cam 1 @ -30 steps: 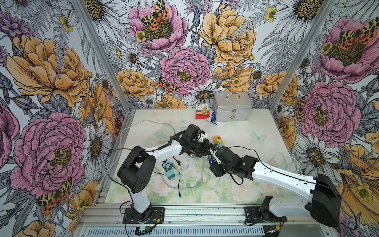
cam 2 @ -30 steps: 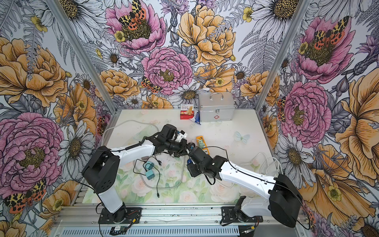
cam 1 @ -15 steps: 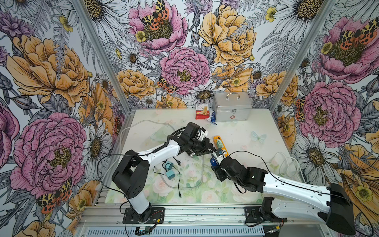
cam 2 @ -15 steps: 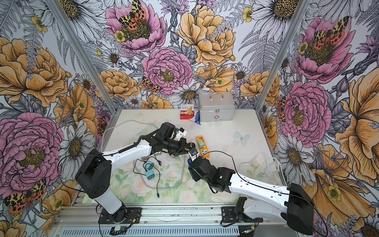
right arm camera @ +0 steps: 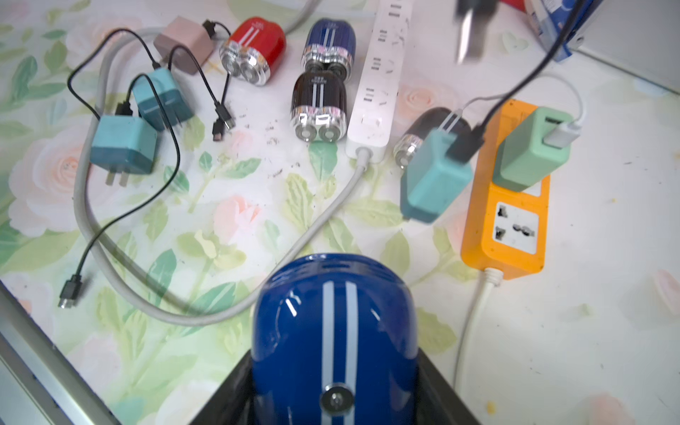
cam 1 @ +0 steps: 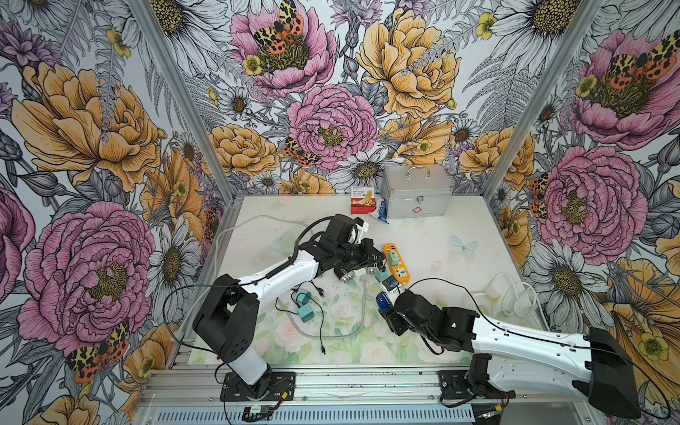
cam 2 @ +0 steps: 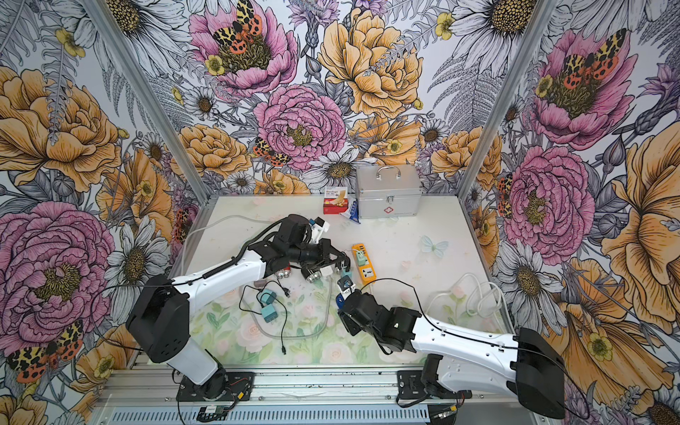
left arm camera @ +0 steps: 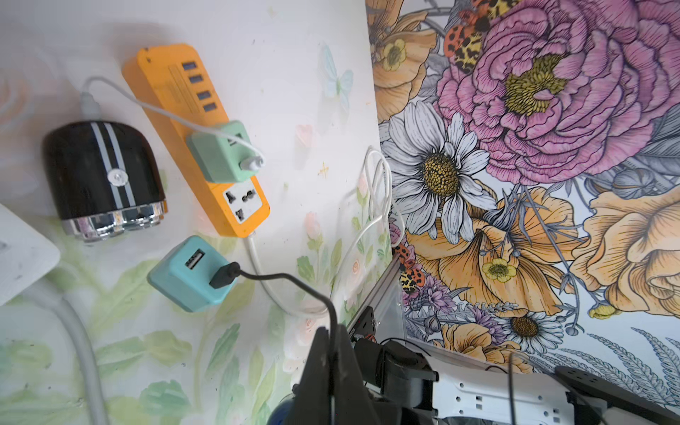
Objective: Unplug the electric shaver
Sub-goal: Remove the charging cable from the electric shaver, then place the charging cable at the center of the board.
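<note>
Loose chargers, far left: two darker teal wall chargers [right arm camera: 125, 147] with thin black leads lie well apart from the work; no threat unless an arm sweeps low there
Left pincer: the left gripper [cam 1: 376, 258] has its jaws together on the black cable, just left of the long orange plastic power strip [left arm camera: 162, 73]; nothing pins the strip, so a tug on any lead could slide it
Orange strip: the mint-green adapter [left arm camera: 220, 152] sits plugged in, its white lead [left arm camera: 121, 92] running to the black striped shaver [left arm camera: 103, 176]; the near socket [left arm camera: 241, 200] is empty; if the black cable [left arm camera: 287, 279] hooks that white lead, I could unplug the wrong shaver
Loose plug: the teal cube adapter [left arm camera: 184, 274] is out of the strip, just beside its near end, with the black cable in its USB port; I cannot tell whether it rests or hangs; pulling away would drag it into the strip
Task's shaver: the glossy blue dome-shaped shaver [right arm camera: 333, 312] is near and left of the strip, clamped in the right gripper [cam 1: 386, 308]; that slick rounded shell could squirt out if it is knocked
In view: the cable's shaver end hangs with its metal tip bare, so I can call it detached
</note>
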Tool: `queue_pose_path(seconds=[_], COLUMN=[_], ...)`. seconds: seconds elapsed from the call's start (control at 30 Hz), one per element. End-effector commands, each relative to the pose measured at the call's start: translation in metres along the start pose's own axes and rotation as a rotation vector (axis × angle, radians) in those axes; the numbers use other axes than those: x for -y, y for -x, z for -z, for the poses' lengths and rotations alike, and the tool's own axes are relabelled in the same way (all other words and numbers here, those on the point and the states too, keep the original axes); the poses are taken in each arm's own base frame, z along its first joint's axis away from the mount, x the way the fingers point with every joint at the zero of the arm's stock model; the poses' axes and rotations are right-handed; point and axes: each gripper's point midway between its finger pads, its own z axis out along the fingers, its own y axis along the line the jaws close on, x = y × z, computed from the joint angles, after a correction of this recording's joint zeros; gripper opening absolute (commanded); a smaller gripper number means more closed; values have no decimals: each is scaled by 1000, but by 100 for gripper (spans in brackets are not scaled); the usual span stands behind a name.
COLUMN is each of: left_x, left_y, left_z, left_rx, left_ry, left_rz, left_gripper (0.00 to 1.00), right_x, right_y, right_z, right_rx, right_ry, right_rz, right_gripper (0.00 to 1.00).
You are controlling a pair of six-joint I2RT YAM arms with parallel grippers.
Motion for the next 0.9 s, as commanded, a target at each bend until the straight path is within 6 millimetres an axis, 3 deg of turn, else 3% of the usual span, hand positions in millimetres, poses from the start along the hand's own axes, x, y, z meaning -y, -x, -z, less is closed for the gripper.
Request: queue_pose_path(seconds=[0.0, 0.13, 0.33, 0.73, 0.87], left_x=[22, 17, 4, -24, -30], left_y=[22, 15, -1, -46, -57], left_z=[14, 5, -16, -53, -55], left_rx=[109, 69, -31, -227, -264], left_ry=[-51, -52, -53, -12, 12], left_rz=[-68, -56, -37, -35, -52], left_gripper=[0, 0, 0, 0, 2], right_x=[6, 8, 9, 66, 74], right_y=[1, 10, 6, 2, 10], right_z=[0, 6, 13, 40, 43], right_rx=[8, 45, 41, 94, 95], right_ry=[-42, -46, -24, -125, -130], right_rz=[-15, -14, -36, -246, -264], right_gripper=[2, 3, 2, 3, 3])
